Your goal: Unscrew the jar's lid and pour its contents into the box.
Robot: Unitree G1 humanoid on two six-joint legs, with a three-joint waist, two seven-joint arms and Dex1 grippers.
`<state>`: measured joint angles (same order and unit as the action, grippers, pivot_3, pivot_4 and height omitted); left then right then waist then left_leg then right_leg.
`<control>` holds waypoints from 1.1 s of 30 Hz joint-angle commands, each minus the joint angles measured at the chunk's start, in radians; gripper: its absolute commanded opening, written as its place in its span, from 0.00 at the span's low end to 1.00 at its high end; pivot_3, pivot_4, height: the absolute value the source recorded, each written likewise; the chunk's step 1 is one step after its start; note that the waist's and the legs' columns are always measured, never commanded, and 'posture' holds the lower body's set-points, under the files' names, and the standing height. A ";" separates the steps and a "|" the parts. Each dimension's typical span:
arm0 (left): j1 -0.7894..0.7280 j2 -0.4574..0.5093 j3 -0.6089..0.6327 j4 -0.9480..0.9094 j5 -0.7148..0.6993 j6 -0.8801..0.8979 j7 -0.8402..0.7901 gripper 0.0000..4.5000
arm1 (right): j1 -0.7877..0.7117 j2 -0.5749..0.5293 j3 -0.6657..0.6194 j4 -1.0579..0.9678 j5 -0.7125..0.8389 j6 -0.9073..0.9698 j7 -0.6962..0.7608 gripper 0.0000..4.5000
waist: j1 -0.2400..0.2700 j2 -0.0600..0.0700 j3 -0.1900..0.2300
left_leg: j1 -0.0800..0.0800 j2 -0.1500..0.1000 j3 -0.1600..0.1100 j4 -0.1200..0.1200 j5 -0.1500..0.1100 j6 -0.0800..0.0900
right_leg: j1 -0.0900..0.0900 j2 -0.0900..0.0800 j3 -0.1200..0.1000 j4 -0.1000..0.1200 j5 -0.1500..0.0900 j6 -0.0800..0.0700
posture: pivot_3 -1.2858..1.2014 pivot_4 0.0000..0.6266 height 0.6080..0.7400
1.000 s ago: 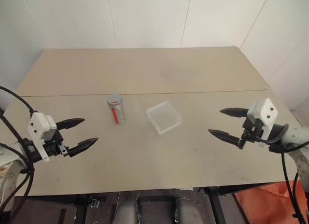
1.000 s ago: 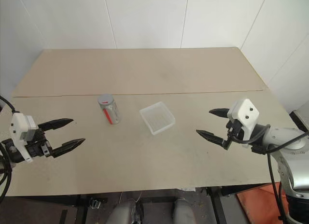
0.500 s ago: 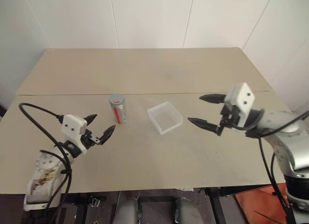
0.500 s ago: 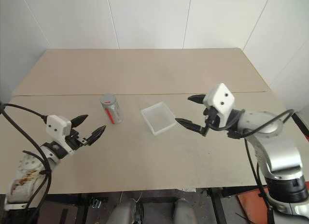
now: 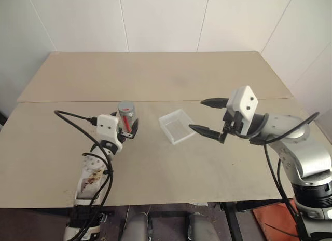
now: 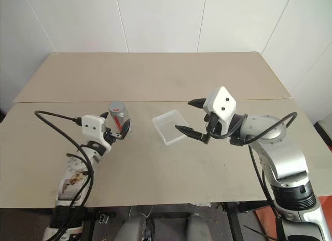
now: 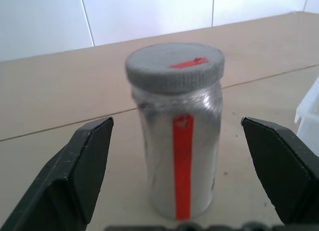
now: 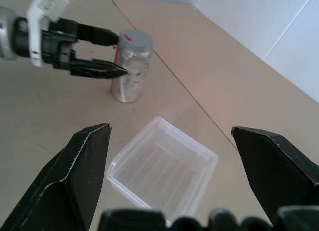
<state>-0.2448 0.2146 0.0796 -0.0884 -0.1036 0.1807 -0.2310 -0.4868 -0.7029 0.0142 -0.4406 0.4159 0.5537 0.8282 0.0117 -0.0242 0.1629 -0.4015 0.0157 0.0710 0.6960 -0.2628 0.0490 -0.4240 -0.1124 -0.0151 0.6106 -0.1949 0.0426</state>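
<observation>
Grey-lidded, the jar is standing upright between the left gripper's wide-open fingers — untouched; the right gripper — also spread, empty — is hovering beside the box.

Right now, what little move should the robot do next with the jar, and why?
Probably close the left gripper on the jar. Its open fingers already stand on either side of the jar, which is upright on the table with the lid still screwed on. The right gripper hangs open above the box, so it is free to turn the lid afterwards.
</observation>
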 commanded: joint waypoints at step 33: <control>-0.246 0.371 0.019 0.073 -0.486 0.133 -0.850 0.43 | -0.109 0.153 -0.005 -0.122 0.162 0.137 -0.115 1.00 | -0.017 0.000 0.000 | -0.002 0.001 -0.001 0.000 0.000 0.000 | -0.002 0.001 -0.001 0.000 0.000 0.000 | 0.52 0.24 1.00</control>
<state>-0.4534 0.5591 0.0985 -0.0029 -0.5059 0.3031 -0.9106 -0.5617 -0.5706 0.0102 -0.5296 0.5209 0.6542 0.7379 -0.0049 -0.0242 0.1631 -0.4039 0.0167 0.0700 0.6961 -0.2625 0.0486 -0.4259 -0.1116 -0.0173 0.6108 -0.1949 0.0429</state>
